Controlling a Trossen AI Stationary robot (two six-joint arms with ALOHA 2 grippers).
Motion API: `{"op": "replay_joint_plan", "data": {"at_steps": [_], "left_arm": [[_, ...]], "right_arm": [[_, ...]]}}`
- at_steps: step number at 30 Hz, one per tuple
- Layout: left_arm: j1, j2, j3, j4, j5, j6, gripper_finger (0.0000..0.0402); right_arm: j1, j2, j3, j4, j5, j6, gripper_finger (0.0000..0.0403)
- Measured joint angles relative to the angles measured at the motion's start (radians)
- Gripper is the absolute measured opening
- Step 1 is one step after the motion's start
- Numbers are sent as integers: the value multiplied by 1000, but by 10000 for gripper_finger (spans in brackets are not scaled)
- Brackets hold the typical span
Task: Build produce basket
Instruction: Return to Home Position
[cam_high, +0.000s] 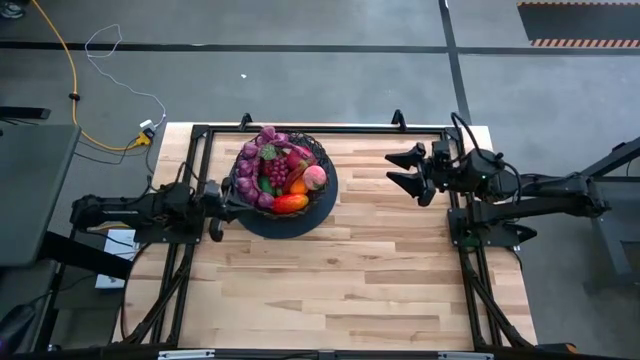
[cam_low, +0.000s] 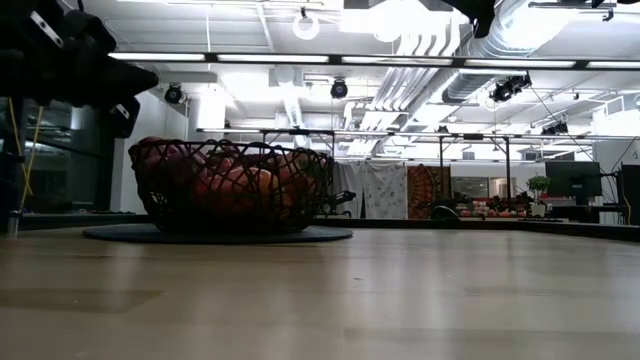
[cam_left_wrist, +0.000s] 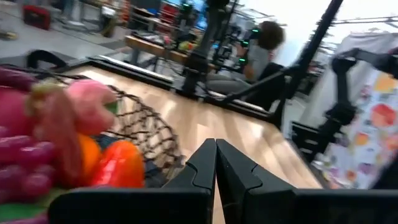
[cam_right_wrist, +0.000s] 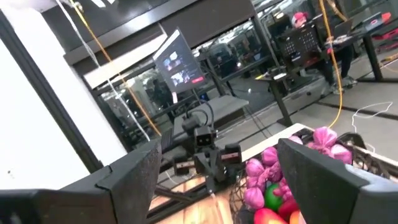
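Observation:
The black wire basket (cam_high: 322, 160) stands on a dark round mat (cam_high: 300, 222) at the table's far left middle. It holds the produce: purple grapes (cam_high: 248, 165), a pink fruit (cam_high: 314, 177), an orange (cam_high: 298, 187) and a red-orange mango (cam_high: 290, 203). The basket also shows in the low view (cam_low: 230, 185). My left gripper (cam_high: 226, 200) is shut and empty, just left of the basket; its wrist view shows the shut fingers (cam_left_wrist: 216, 163) beside the mesh (cam_left_wrist: 146, 130) and the mango (cam_left_wrist: 118, 165). My right gripper (cam_high: 404, 170) is open and empty, raised at the far right, pointing toward the basket (cam_right_wrist: 367, 158).
Black frame rails (cam_high: 320, 130) run around the table's far and side edges. Bare wood (cam_high: 330, 290) fills the table's near half. A person (cam_left_wrist: 261, 50) sits beyond the table in the left wrist view. Cables (cam_high: 100, 60) lie on the floor at the far left.

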Motion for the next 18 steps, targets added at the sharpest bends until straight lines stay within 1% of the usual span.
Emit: {"op": "replay_joint_plan", "data": {"at_steps": [3, 6, 8, 10, 12, 14, 16, 18], "left_arm": [[0, 2, 0, 5, 41, -45, 0], [0, 2, 0, 5, 35, -75, 0], [0, 2, 0, 6, 34, -76, 0], [0, 2, 0, 6, 33, -76, 1], [0, 2, 0, 6, 34, -76, 3], [0, 2, 0, 6, 34, -76, 3], [0, 2, 0, 6, 34, -76, 3], [0, 2, 0, 6, 34, -76, 3]], "right_arm": [[0, 0, 0, -24, -6, 17, 311], [0, -6, 0, -84, -7, 48, 311], [0, -23, 0, -172, -7, 44, 306], [0, -41, 0, -279, -7, 45, 287], [2, -62, 0, -366, -9, 41, 251], [15, -90, -16, -394, -13, 22, 200], [39, -130, -67, -383, -18, 19, 135], [68, -180, -146, -335, -25, 36, 65]]}}
